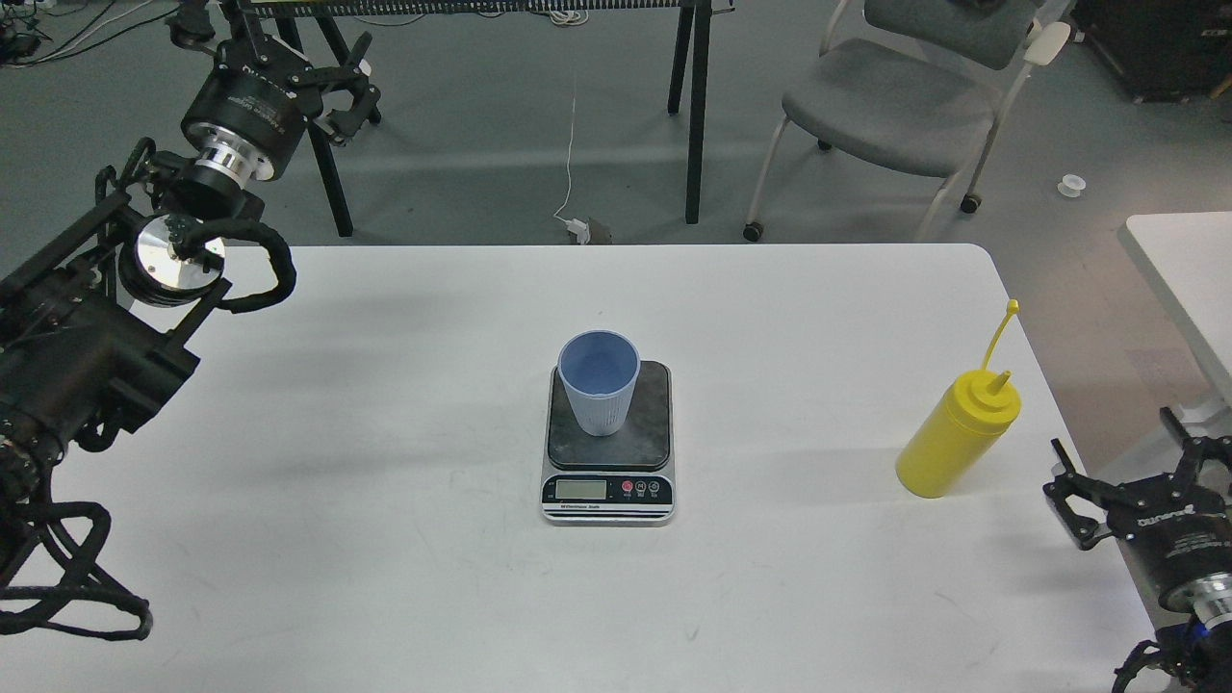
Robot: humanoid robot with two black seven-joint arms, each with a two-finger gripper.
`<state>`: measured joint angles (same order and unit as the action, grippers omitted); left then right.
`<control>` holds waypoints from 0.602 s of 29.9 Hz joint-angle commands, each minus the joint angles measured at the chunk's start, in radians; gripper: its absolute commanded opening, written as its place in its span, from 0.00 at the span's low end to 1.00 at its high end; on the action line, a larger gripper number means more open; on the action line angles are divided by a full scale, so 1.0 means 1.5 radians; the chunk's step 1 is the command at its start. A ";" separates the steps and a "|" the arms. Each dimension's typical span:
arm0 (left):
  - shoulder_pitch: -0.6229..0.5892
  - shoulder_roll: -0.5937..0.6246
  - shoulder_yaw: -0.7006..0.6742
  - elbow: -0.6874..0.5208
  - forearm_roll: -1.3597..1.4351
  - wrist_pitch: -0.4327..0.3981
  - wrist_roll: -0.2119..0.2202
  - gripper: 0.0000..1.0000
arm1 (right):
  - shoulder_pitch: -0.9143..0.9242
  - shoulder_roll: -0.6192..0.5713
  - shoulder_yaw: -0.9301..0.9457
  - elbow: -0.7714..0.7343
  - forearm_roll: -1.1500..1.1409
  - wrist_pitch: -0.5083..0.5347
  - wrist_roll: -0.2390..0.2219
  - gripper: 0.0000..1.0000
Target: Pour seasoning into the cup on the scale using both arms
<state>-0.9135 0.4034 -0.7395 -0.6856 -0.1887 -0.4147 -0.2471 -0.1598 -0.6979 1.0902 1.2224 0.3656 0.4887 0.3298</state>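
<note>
The yellow seasoning bottle [958,441] stands alone on the white table [385,481] at the right, with its cap strap sticking up. The light-blue ribbed cup [599,383] stands upright on the dark platform of the scale [608,472] at the table's middle. My right gripper [1121,454] is open and empty. It sits off the table's right edge, to the right of the bottle and clear of it. My left gripper [274,58] is open and empty. It is held high beyond the table's far left corner, far from the cup.
A grey chair [895,106] and black table legs [695,106] stand on the floor beyond the table. A second white table [1189,279] is at the right. A white cable [570,144] runs down to a plug on the floor.
</note>
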 commanded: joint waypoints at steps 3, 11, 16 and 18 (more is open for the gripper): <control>0.000 0.005 -0.001 0.000 0.000 -0.003 0.000 0.99 | 0.164 -0.024 0.000 -0.154 -0.058 0.000 0.000 1.00; 0.011 0.009 -0.007 0.001 -0.001 -0.006 0.001 0.99 | 0.370 -0.005 -0.057 -0.293 -0.070 0.000 -0.009 1.00; 0.032 0.010 -0.009 0.002 -0.007 -0.019 0.000 0.99 | 0.460 0.053 -0.100 -0.388 -0.070 0.000 -0.009 1.00; 0.037 0.010 -0.009 0.002 -0.008 -0.021 -0.001 0.99 | 0.491 0.079 -0.102 -0.434 -0.070 0.000 -0.009 1.00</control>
<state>-0.8698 0.4184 -0.7527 -0.6834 -0.1979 -0.4380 -0.2451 0.5121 -0.6304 0.9494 0.6573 0.2608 0.4887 0.3160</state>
